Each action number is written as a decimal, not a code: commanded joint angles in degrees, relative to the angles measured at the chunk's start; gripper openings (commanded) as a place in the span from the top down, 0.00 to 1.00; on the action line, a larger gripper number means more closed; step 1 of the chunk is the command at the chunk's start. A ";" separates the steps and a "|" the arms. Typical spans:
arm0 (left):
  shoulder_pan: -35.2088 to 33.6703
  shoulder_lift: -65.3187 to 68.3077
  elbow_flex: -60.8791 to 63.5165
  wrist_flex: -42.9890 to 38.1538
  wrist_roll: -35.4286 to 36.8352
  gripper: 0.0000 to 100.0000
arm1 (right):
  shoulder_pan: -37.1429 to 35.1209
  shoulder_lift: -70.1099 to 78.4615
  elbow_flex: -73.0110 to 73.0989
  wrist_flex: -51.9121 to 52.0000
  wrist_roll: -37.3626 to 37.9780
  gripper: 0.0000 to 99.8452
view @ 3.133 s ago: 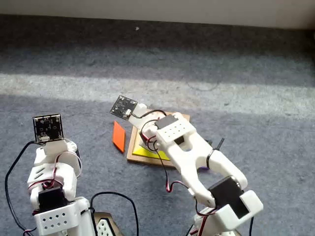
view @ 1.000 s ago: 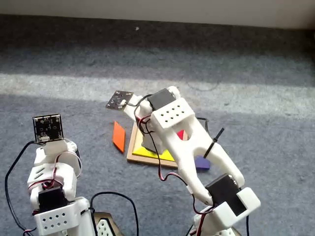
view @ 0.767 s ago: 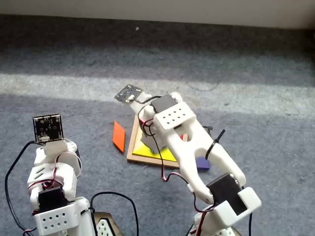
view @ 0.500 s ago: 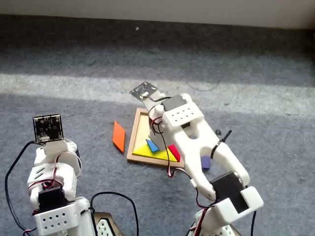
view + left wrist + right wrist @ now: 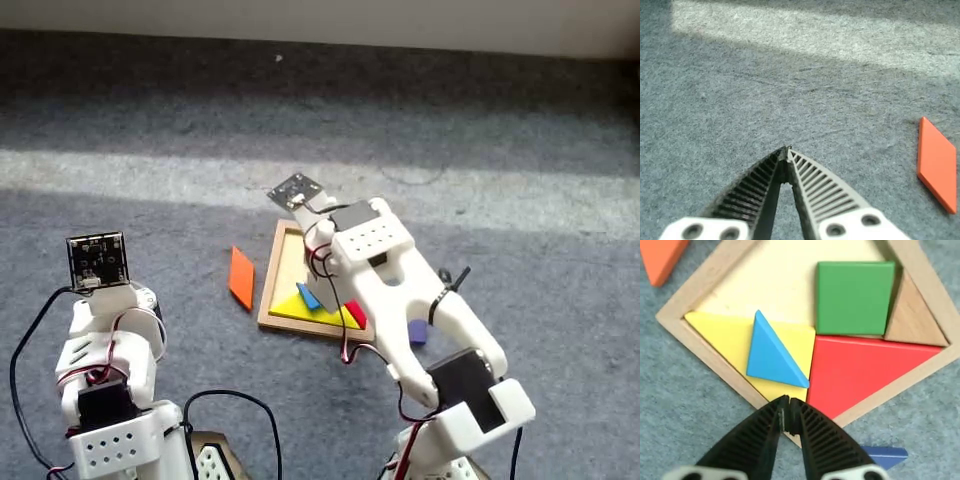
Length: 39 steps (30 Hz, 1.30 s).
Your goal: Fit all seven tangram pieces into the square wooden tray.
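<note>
The square wooden tray (image 5: pixel 705 282) holds a green square (image 5: pixel 854 297), a plain wooden triangle, a red triangle (image 5: pixel 865 370) and a yellow triangle (image 5: pixel 720 330). A small blue triangle (image 5: pixel 771 355) lies on top of the yellow one, not in a slot of its own. My right gripper (image 5: pixel 786 401) is shut and empty, just above the tray's near corner. An orange parallelogram (image 5: pixel 241 277) lies on the carpet beside the tray (image 5: pixel 280 262). A dark blue piece (image 5: pixel 885 456) lies outside the tray's other side. My left gripper (image 5: pixel 786 151) is shut over bare carpet, well short of the orange parallelogram (image 5: pixel 938 163).
Grey carpet surrounds the tray on every side. A plain wooden triangle piece shows beside the green square, and pale bare floor (image 5: pixel 775 285) at the tray's far part. The right arm (image 5: pixel 375 250) hangs over the tray's right half.
The right arm has swung right, uncovering the tray's left half, where the blue triangle now lies on the yellow one. The left arm has not moved.
</note>
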State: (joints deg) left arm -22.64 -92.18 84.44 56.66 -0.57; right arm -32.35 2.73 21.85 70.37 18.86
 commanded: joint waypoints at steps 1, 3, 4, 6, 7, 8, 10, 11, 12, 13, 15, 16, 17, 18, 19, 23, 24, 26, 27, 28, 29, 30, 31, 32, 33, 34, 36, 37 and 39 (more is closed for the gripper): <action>-0.22 -0.48 -0.75 -1.05 0.26 1.00 | 0.57 2.68 0.31 -0.84 -0.62 1.00; -0.22 -0.48 -0.75 -1.05 0.26 1.00 | 0.75 5.93 -0.22 -0.75 -0.35 1.00; -0.22 -0.48 -0.75 -1.05 0.26 1.00 | 0.75 7.25 -1.63 -0.57 -0.26 1.00; -0.22 -0.48 -0.75 -1.05 0.26 1.00 | 0.75 8.66 -4.26 -0.40 -0.26 1.00; -0.22 -0.48 -0.75 -1.05 0.26 1.00 | 0.84 8.75 -5.23 -0.40 -0.26 1.00; -0.22 -0.48 -0.75 -1.05 0.26 1.00 | 1.01 8.66 -6.02 -0.40 -0.26 1.00; -0.22 -0.48 -0.75 -1.05 0.26 1.00 | 1.89 8.57 -6.90 -0.40 -0.26 1.00; -0.22 -0.48 -0.75 -1.05 0.26 1.00 | 2.42 8.57 -6.90 -0.75 -0.26 1.00; -0.22 -0.48 -0.75 -1.05 0.26 1.00 | 2.95 8.57 -6.90 -0.84 -0.26 1.00; -0.22 -0.48 -0.75 -1.05 0.26 1.00 | 3.47 8.66 -6.99 -0.84 -0.26 1.00; -0.13 -0.48 -0.75 -1.05 0.26 1.00 | 3.91 8.57 -7.08 -2.24 -0.26 1.00; -0.13 -0.48 -0.75 -1.05 0.26 1.00 | 3.91 8.57 -7.34 -2.77 -0.26 1.00; -0.13 -0.48 -0.75 -1.05 0.26 1.00 | 3.91 8.75 -7.52 -3.12 -0.26 1.00; -0.13 -0.48 -0.75 -1.05 0.26 1.00 | 3.91 8.75 -7.78 -3.30 -0.26 1.00; -0.13 -0.48 -0.75 -1.05 0.26 1.00 | 3.91 8.84 -7.87 -3.30 -0.26 1.00; -0.13 -0.48 -0.75 -1.05 0.26 1.00 | 3.65 8.84 -7.87 -5.93 -0.26 1.00; -0.13 -0.48 -0.75 -1.05 0.26 1.00 | 3.65 8.84 -7.87 -6.73 -0.26 1.00; -0.13 -0.48 -0.75 -1.05 0.26 1.00 | 3.65 8.84 -7.78 -7.87 -0.26 1.00; -0.13 -0.48 -0.75 -1.05 0.26 1.00 | 3.65 8.84 -7.78 -8.22 -0.26 1.00; -0.13 -0.48 -0.75 -1.05 0.26 1.00 | 3.65 8.84 -7.78 -8.75 -0.26 1.00; -0.13 -0.48 -0.75 -1.05 0.26 1.00 | 3.65 8.84 -7.78 -9.36 -0.26 1.00; -0.13 -0.48 -0.75 -1.05 0.26 1.00 | 3.65 8.84 -7.78 -9.98 -0.26 1.00; -0.13 -0.48 -0.75 -1.05 0.26 1.00 | 3.65 8.84 -7.78 -10.68 -0.35 1.00; -0.13 -0.48 -0.75 -1.05 0.26 1.00 | 3.65 8.84 -7.78 -11.30 -0.44 1.00; -0.13 -0.48 -0.75 -1.05 0.26 1.00 | 3.56 8.84 -7.78 -11.82 -0.44 1.00; -0.13 -0.48 -0.75 -1.05 0.26 1.00 | 3.56 8.84 -7.78 -12.18 -0.53 1.00; -0.13 -0.48 -0.75 -1.05 0.26 1.00 | 3.56 8.84 -7.87 -12.18 -0.62 1.00; -0.13 -0.48 -0.75 -1.05 0.26 1.00 | 3.56 8.75 -7.87 -12.18 -0.62 1.00; -0.13 -0.48 -0.75 -1.05 0.26 1.00 | 2.77 8.57 -7.87 -12.18 -0.62 1.00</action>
State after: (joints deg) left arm -22.55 -92.18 84.44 56.66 -0.57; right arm -29.45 11.78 16.40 59.47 18.86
